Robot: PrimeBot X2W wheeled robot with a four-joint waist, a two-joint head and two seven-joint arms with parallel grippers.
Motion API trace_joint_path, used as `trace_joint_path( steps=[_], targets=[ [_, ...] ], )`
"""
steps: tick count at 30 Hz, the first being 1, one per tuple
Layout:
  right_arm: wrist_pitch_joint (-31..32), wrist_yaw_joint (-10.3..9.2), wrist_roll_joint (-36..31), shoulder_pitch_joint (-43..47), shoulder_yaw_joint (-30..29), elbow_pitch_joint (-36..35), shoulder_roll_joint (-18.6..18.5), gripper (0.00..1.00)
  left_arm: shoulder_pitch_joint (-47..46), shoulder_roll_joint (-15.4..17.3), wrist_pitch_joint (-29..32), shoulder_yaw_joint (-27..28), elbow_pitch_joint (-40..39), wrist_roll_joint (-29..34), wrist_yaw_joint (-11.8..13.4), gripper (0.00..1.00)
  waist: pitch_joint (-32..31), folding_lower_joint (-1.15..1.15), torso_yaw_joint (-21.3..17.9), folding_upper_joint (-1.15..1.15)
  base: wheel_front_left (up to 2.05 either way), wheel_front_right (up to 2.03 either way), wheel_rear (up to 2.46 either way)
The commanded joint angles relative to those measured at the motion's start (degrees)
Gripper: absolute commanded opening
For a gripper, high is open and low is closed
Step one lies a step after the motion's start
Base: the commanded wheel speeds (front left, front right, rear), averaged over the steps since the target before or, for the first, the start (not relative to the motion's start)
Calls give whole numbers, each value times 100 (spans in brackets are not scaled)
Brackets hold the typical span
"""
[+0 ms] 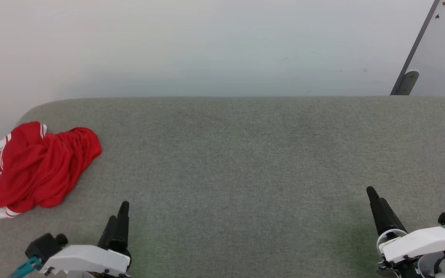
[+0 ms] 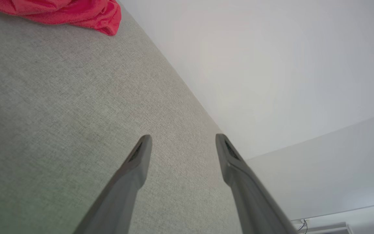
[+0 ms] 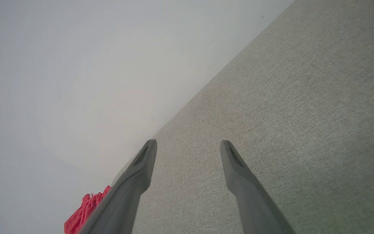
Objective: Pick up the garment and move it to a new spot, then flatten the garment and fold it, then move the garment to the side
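**Work not yet begun: nothing lifted, nothing folded**

Grey cloth-covered table (image 1: 245, 162) spreads wide in front of me and runs back to a pale wall (image 1: 207, 46). The red shirt (image 1: 37, 170) with white striped trim lies crumpled in a heap at the table's left end, its number and lettering hidden in the folds. My left gripper (image 2: 183, 136) sits at my lower left, near the shirt but not touching it, with its jaws spread wide and nothing between them. My right gripper (image 3: 188, 142) sits at my lower right, well apart from the shirt, and is just as wide and empty.

By my reckoning no step is done. The shirt has yet to be picked up and moved to a new spot. After that come flattening, folding and setting it aside.
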Motion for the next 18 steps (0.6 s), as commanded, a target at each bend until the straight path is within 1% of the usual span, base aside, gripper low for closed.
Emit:
trace_joint_path(
  steps=[1, 5, 6, 7, 11, 12, 18],
  targets=[
    [6, -2, -200, -165, 27, -39, -46, 100, -145, 80, -54, -51, -34, 182, 40, 100, -2, 0, 2, 0, 0, 0, 0],
    [-1, -2, -587, -172, 46, -27, -37, 100, -179, 163, -134, -153, 50, 543, 103, 100, -12, 0, 3, 0, 0, 0, 0],
    [-1, -2, -587, -172, 46, -27, -37, 100, -179, 163, -134, -153, 50, 543, 103, 100, -12, 0, 3, 0, 0, 0, 0],
    [-13, -2, -843, -177, 50, -36, -52, 100, -203, 213, -188, -190, 78, 812, 144, 100, -20, 0, 2, 0, 0, 0, 0],
    [-23, -2, -1061, -180, 44, -57, -65, 100, -204, 239, -242, -197, 88, 1028, 154, 100, -29, 0, 0, 0, 0, 0, 0],
    [-29, -3, -1197, -180, 29, -73, -80, 100, -206, 276, -279, -198, 89, 1203, 172, 100, -35, 0, -2, 0, 0, 0, 0],
    [-47, -3, -1546, -166, -25, -124, -101, 100, -203, 308, -363, -193, 104, 1528, 174, 100, -54, 0, -1, 0, 0, 0, 0]
  ],
)
